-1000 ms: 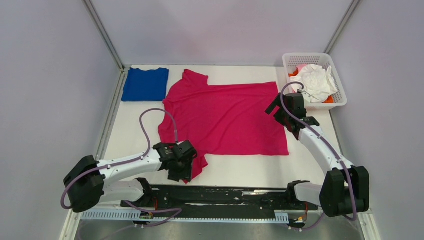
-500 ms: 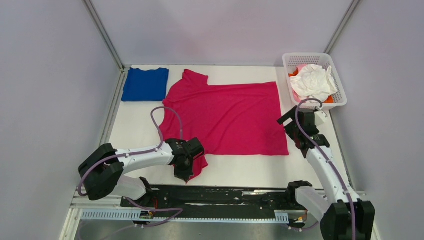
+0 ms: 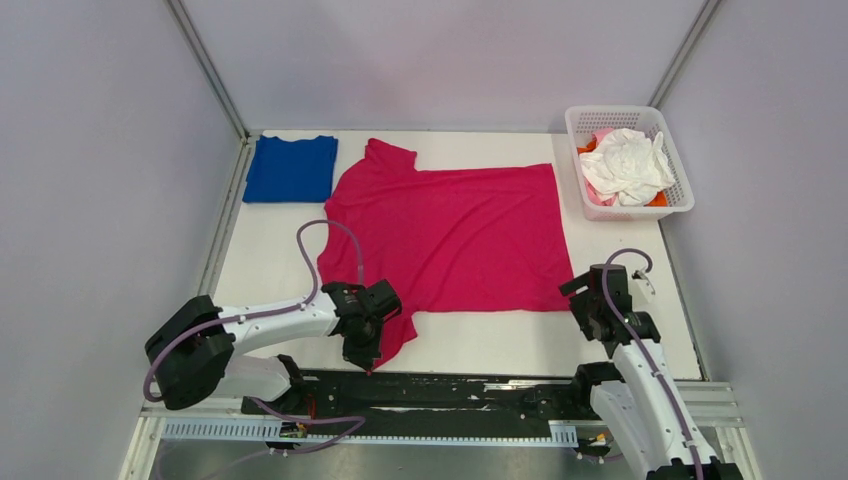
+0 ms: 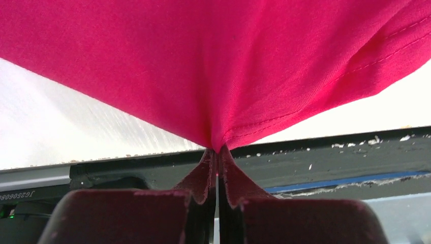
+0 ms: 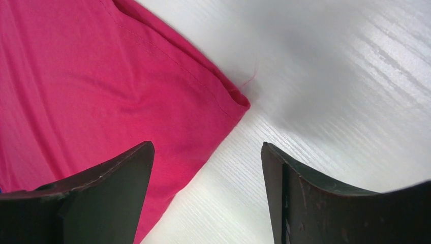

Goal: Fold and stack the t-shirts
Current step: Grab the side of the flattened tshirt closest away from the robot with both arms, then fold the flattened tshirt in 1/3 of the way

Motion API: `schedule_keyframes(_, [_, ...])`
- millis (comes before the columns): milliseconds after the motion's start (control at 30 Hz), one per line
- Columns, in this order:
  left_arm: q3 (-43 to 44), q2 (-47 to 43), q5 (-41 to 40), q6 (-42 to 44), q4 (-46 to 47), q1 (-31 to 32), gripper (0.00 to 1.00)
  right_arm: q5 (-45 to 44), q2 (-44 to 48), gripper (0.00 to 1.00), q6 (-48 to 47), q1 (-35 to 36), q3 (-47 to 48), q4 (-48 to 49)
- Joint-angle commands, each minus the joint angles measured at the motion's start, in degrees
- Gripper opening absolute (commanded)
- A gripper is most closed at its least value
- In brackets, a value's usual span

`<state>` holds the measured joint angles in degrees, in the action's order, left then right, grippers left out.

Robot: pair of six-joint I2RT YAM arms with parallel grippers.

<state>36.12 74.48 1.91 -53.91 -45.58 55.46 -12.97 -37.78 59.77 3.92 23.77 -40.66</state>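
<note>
My right tool (image 5: 206, 152), dark fingers spread apart, magenta-pink t-shirt (image 5: 101, 91) hem corner ahead of the gap, white surface (image 5: 345, 86) beyond.

Bare tabletop (image 3: 612, 232) lies open to the right of the spread magenta shirt (image 3: 450, 230). The laundry-filled basket (image 3: 610, 112) blocks the far right corner, and the folded blue shirt (image 3: 290, 170) the far left.
</note>
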Motion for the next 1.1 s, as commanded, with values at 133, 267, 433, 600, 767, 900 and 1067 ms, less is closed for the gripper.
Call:
schedule_keyframes(133, [-1.7, -5.1, 4.1, 1.4, -3.5, 0.3, 0.00, 2.6, -4.6, 0.62, 3.1, -0.1, -1.4, -0.3])
schedule_keyframes(267, [-1.6, -5.9, 4.8, 2.1, -3.9, 0.3, 0.00, 2.0, -8.6, 0.55, 2.5, -0.1, -2.3, 2.4])
schedule_keyframes(433, [-1.6, -6.4, 6.1, 2.6, -3.7, 0.3, 0.00, 1.1, -12.8, 0.45, 0.7, -0.1, -2.2, 5.9])
schedule_keyframes(600, [-1.8, -7.4, 6.3, 2.4, -4.1, 0.3, 0.00, 1.1, -14.8, 0.38, 0.5, 0.0, -3.1, 8.5])
schedule_keyframes(767, [-1.9, -8.6, 6.9, 2.0, -5.1, 0.3, 0.00, 3.2, -13.7, 0.11, -1.9, 0.0, -2.9, 8.1])
schedule_keyframes(900, [-2.3, -11.0, 7.9, 1.2, -6.9, 0.3, 0.00, 3.8, -9.5, 0.00, -1.8, -0.1, -1.1, 1.7])
schedule_keyframes(1067, [-3.5, -15.5, 9.7, -0.6, -7.6, 0.6, 0.00, 5.5, -5.3, 0.00, -0.5, 0.0, 0.2, -2.4])
